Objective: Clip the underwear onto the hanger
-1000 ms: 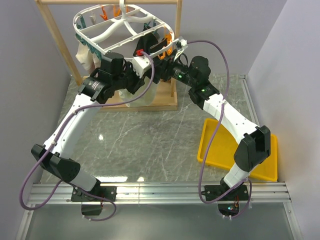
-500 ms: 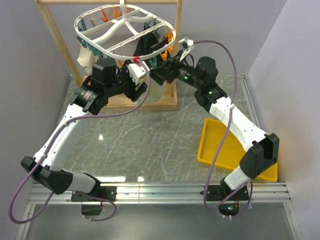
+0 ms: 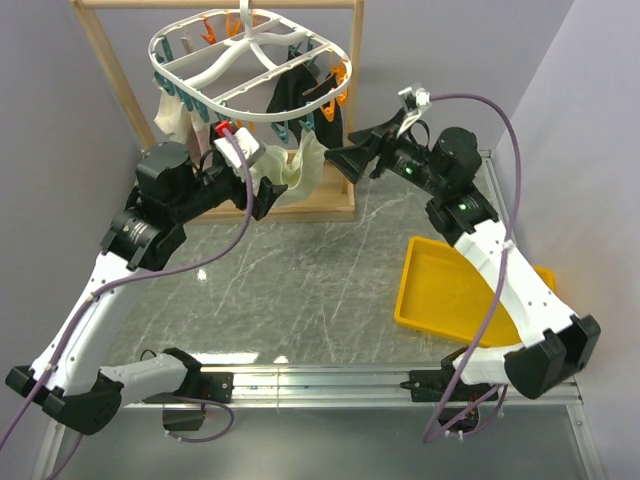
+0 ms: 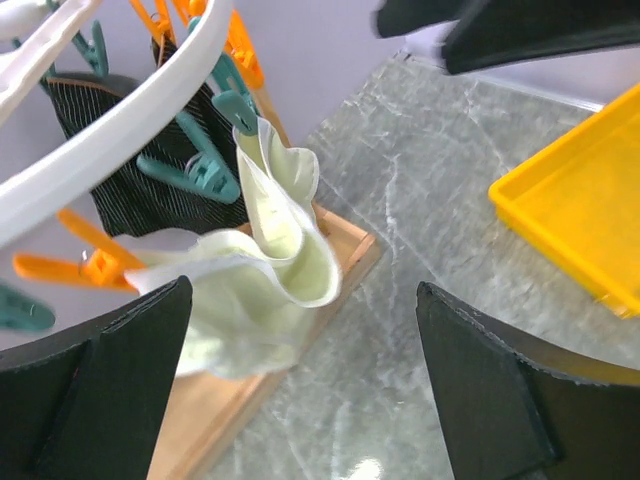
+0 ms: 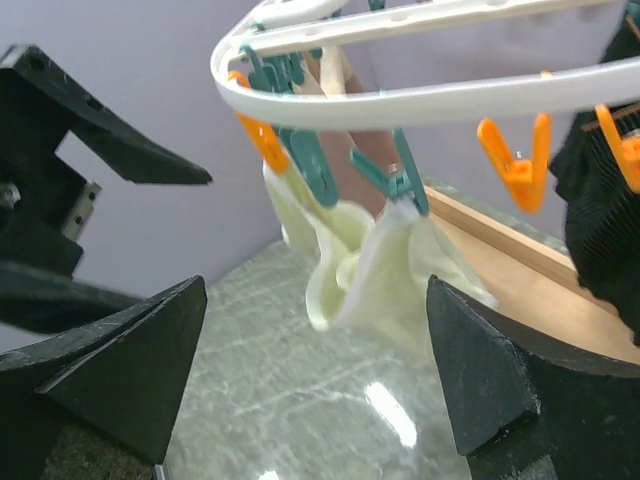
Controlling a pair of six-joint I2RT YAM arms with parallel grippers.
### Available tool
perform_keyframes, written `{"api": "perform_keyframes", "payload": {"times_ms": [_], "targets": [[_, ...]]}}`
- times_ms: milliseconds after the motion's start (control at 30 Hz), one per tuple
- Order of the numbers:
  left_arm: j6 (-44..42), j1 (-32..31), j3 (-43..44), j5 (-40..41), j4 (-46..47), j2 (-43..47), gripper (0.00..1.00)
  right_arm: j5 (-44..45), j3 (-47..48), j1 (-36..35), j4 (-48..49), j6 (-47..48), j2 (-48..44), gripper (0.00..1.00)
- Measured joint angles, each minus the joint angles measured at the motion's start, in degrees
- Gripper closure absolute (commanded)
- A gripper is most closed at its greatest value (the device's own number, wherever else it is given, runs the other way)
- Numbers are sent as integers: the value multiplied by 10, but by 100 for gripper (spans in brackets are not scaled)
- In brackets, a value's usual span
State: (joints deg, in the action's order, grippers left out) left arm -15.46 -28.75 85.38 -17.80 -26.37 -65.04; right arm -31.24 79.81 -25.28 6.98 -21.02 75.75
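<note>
Left gripper [image 3: 265, 190] has just let go and backed off toward 7 o'clock; its jaws now stand wide apart with nothing gripped between them, the left wrist view shows the underwear hanging there, not gripped; underwear [image 3: 300, 165] is off both grippers and hangs by itself at the 5 o'clock side of the hanger [image 3: 196, 62], pinched in a teal clip [image 5: 397, 184] on the near rim; judged from that, the clipping looks done and both arms are clearing out; top edge of the underwear follows the rim roughly 9-to-3; its long axis runs down from the clip, free end pointing at 6 o'clock toward the wooden rack base [image 3: 320, 208], folds bunched, not spread flat; right gripper [image 3: 340, 162] has pulled away to 3 o'clock of the cloth, jaws spread, empty.
</note>
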Motion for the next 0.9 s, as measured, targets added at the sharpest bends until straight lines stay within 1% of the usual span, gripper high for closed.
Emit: {"api": "perform_keyframes", "payload": {"times_ms": [100,200,333,467,667,767,900], "targets": [[31,1,-17,13,4,23,1,6,-26,5,-25,19,-41,2],[63,19,-29,26,0,41,1,14,-46,12,-52,39,-81,2],[120,100,-33,46,-19,54,1,45,-67,28,-96,69,-133,2],[158,146,-66,58,-44,68,1,79,-94,42,-151,98,-183,1],[174,173,-147,84,-117,88,1,111,-169,70,-217,141,-244,0],[174,177,-173,91,-138,96,1,116,-216,85,-243,155,-262,0],[182,176,-205,124,-159,109,1,118,-283,97,-263,162,-281,0]]}}
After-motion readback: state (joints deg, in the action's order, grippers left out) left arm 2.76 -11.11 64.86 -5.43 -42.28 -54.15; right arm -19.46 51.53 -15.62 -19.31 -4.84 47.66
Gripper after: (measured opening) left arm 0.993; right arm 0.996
